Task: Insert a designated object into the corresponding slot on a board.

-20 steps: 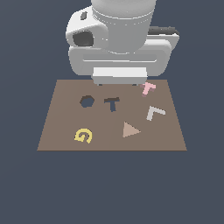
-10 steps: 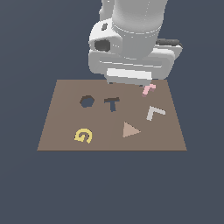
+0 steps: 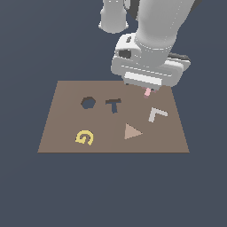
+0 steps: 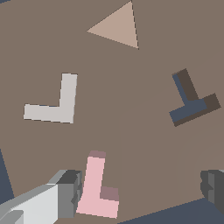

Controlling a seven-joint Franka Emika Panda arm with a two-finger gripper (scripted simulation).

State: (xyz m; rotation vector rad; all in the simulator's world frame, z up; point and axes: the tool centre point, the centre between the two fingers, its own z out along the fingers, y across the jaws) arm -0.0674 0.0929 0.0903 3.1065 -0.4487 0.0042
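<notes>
The small flat pale-pink T-shaped block (image 4: 97, 189) lies on the flat brown rectangular board (image 3: 62, 128) near its far edge toward the exterior view's right, largely hidden under the arm there. In the wrist view it sits just beside one grey finger (image 4: 70, 193) of the gripper (image 4: 142, 189), well apart from the other; the jaws stand wide apart, holding nothing. Its stem, the long axis, points toward the pinkish-beige triangle. The dark T-shaped cutout (image 3: 113, 104) lies beside the dark hexagonal cutout (image 3: 88, 103). No readable writing shows
</notes>
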